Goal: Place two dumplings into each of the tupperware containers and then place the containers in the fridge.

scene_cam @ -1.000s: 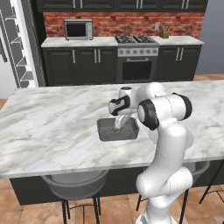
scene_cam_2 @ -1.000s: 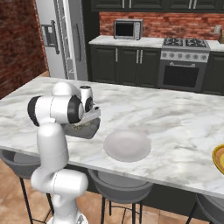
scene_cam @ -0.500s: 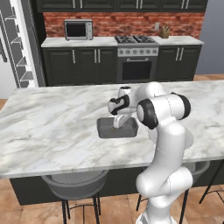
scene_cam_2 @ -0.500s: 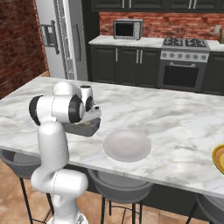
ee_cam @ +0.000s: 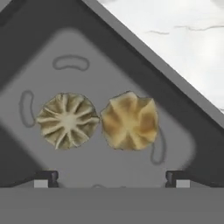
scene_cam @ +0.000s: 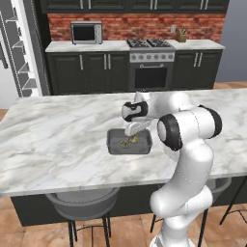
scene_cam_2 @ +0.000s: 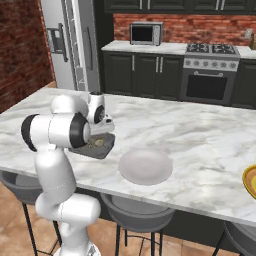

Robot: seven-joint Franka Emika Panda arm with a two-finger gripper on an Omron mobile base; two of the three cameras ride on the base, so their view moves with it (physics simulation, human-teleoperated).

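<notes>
We see two dumplings [ee_cam: 69, 120] lying side by side, touching or nearly so, in a tupperware container [scene_cam: 128, 142] that sits on the island counter [scene_cam: 58, 140], directly under the gripper [ee_cam: 111, 176]. From the right base view, a round plate [scene_cam_2: 145, 165] lies on the counter just right of that container. Behind the island stand the stove [scene_cam_2: 209, 73], the microwave [scene_cam_2: 146, 33] and, further left, the fridge [scene_cam_2: 70, 45].

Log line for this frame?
gripper: open, above container | tupperware container: on island, two dumplings inside | holding: nothing
</notes>
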